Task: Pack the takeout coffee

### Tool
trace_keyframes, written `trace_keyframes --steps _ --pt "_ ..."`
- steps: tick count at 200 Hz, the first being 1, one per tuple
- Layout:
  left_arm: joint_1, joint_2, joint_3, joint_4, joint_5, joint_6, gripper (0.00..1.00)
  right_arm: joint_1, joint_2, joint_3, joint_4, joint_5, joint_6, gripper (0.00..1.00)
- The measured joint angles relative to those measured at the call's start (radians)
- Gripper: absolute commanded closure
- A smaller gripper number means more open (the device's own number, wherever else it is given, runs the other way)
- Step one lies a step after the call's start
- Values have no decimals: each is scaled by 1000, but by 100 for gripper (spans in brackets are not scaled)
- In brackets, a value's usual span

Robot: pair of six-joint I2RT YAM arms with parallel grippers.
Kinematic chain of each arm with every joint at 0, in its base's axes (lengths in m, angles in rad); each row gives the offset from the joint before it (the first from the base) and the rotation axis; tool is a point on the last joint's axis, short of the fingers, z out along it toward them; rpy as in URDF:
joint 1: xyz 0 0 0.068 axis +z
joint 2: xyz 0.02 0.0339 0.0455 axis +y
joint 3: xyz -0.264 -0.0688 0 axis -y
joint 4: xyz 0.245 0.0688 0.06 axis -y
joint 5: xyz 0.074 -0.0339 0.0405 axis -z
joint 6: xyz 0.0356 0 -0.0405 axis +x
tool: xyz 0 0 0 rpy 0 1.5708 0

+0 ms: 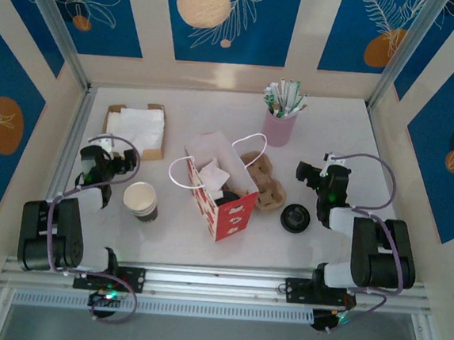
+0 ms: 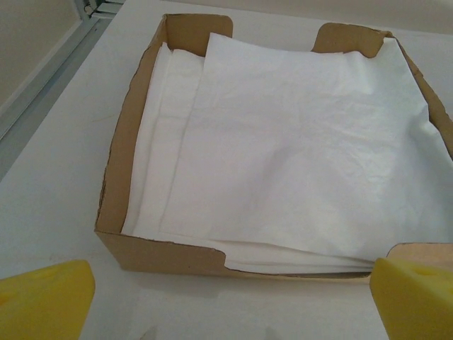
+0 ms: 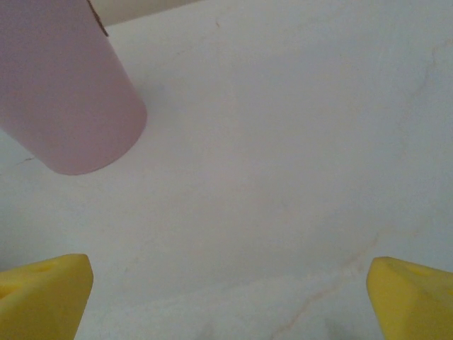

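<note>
Cardboard tray (image 2: 119, 180) of white napkins (image 2: 283, 142) at the bench's (image 1: 208, 109) back left; pink cup of sticks (image 1: 278, 128) back right.

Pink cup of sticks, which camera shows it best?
The top external view: the pink cup stands whole and upright, sticks poking out of it. The right wrist view has a cropped stretch of its pink wall at upper left. The left wrist view faces the napkin tray.

Cups: two are standing, paper cup (image 1: 141, 201) and pink cup (image 1: 279, 131).
Bags: one bag (image 1: 223, 192) is standing.
Lids: one black lid (image 1: 295, 218) is lying.
Trays: two are sitting, napkin tray (image 2: 117, 177) and cup carrier (image 1: 266, 191).
</note>
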Motion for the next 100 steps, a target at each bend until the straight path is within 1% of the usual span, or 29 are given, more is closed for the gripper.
trace_keyframes --steps 28,43,60,100 --pt "0 -38 -50 50 0 6 0 49 61 0 65 0 -53 1" --pt "0 -68 -78 70 0 6 0 43 69 0 80 -12 -65 1" --pt "-1 -87 -94 92 5 6 0 37 100 0 136 -32 -80 1" --pt "-6 -152 -125 107 66 -16 0 34 110 -1 151 -52 -88 1"
